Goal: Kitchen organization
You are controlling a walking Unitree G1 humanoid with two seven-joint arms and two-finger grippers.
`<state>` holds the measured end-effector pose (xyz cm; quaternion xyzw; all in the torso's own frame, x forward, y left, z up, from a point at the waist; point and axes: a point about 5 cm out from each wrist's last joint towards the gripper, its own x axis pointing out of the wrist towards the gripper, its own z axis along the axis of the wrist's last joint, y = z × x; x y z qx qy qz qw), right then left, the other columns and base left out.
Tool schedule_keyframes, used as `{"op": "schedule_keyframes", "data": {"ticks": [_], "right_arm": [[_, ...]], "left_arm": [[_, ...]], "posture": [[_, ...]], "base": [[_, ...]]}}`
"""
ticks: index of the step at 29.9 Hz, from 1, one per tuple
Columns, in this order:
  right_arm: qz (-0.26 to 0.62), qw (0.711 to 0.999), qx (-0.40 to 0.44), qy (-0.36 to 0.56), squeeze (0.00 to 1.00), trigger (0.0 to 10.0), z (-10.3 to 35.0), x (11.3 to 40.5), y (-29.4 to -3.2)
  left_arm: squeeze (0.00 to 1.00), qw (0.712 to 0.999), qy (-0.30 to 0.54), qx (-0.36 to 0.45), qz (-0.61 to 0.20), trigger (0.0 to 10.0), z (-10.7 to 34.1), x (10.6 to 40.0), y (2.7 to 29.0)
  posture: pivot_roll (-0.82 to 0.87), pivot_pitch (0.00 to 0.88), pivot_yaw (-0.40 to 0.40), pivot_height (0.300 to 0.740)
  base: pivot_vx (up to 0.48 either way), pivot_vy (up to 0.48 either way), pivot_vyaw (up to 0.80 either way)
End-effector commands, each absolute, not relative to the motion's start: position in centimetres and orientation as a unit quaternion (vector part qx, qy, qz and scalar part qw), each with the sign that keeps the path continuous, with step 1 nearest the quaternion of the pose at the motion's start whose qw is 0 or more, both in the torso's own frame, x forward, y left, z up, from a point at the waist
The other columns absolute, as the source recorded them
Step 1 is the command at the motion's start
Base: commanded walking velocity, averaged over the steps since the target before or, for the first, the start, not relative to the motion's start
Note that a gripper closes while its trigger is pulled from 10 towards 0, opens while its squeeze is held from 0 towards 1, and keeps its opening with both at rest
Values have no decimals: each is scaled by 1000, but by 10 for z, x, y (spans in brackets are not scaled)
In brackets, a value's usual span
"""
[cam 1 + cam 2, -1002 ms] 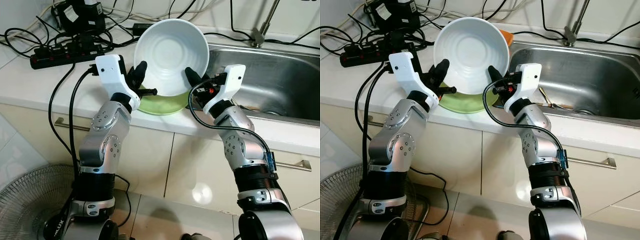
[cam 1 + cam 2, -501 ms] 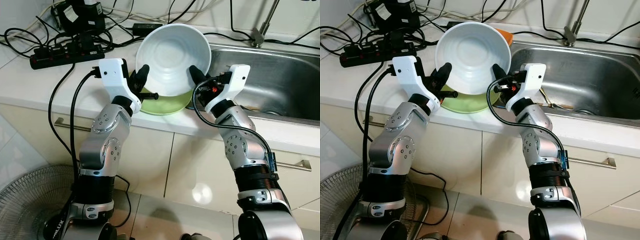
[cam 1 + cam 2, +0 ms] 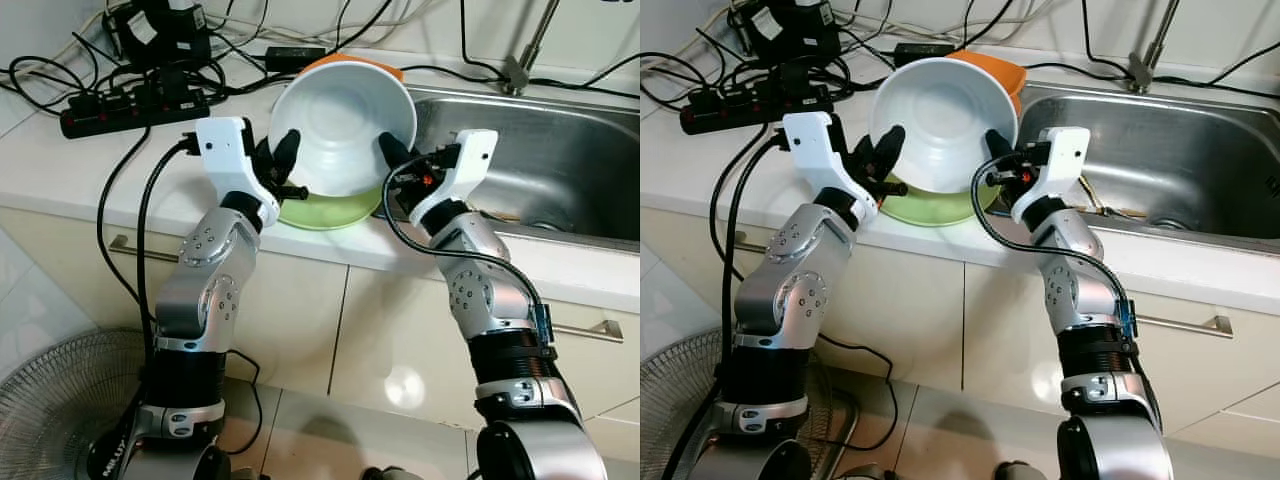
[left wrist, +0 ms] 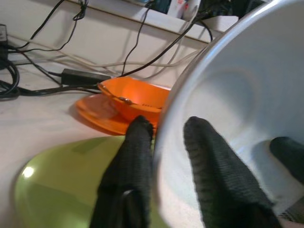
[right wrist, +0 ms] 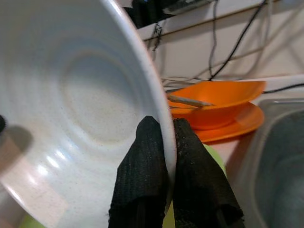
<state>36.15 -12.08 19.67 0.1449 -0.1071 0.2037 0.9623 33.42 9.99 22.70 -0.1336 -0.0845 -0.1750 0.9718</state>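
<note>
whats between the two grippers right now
The white bowl, tilted, its rim pinched by the right gripper and loose between the left gripper's parted fingers; the head views show it.

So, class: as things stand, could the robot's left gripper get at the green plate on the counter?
Probably not yet. The left gripper is partly open around the rim of the white bowl, held tilted above the green plate by the right gripper; it must move clear first.

Bright even indoor light; wrist views soft (close fingers blurred).
</note>
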Motion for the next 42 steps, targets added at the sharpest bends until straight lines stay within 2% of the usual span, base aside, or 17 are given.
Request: {"op": "schedule_keyframes", "data": {"ticks": [1,6,14,15,16,24,28,29,30,35,40,42], "right_arm": [[184,964,147,-124,0,0,207,366,-125],[167,966,153,-125,0,0,208,367,-129],[77,965,190,-162,0,0,226,376,-157],[69,965,190,-168,0,0,229,377,-160],[45,966,188,-175,0,0,233,379,-168],[-7,969,168,-183,0,0,241,387,-190],[-42,976,133,-169,0,0,239,393,-206],[-57,978,120,-160,0,8157,237,395,-210],[-100,979,112,-141,0,10000,234,397,-225],[-165,979,78,-94,0,10000,224,397,-249],[-183,980,51,-63,0,10000,214,396,-258],[-201,979,-14,-29,0,10000,208,394,-266]], "left_arm": [[1000,965,-103,-129,-202,10000,236,329,92],[1000,965,-103,-129,-206,10000,236,329,91],[1000,958,-109,-119,-238,10000,237,324,83],[224,958,-109,-115,-240,10000,238,324,83],[0,958,-110,-110,-241,10000,237,323,82],[0,960,-102,-104,-238,10000,234,323,82],[0,962,-95,-96,-236,10000,230,321,83],[0,962,-94,-96,-236,10000,229,321,84],[0,963,-92,-94,-235,10000,228,320,84],[0,964,-89,-93,-232,10000,226,319,86],[0,965,-83,-91,-230,10000,225,318,86],[0,966,-75,-79,-235,10000,222,317,86]], "posture": [[8,34,16,732],[8,37,16,732],[5,41,18,732],[5,41,17,732],[4,43,18,732],[5,41,15,732],[14,39,10,732],[14,39,10,732],[22,35,8,732],[32,31,6,732],[35,31,7,732],[39,32,6,732]], "base": [[0,0,0],[0,0,0],[0,0,0],[0,0,0],[0,0,0],[0,0,0],[0,0,0],[0,0,0],[0,0,0],[0,0,0],[0,0,0],[0,0,0]]}}
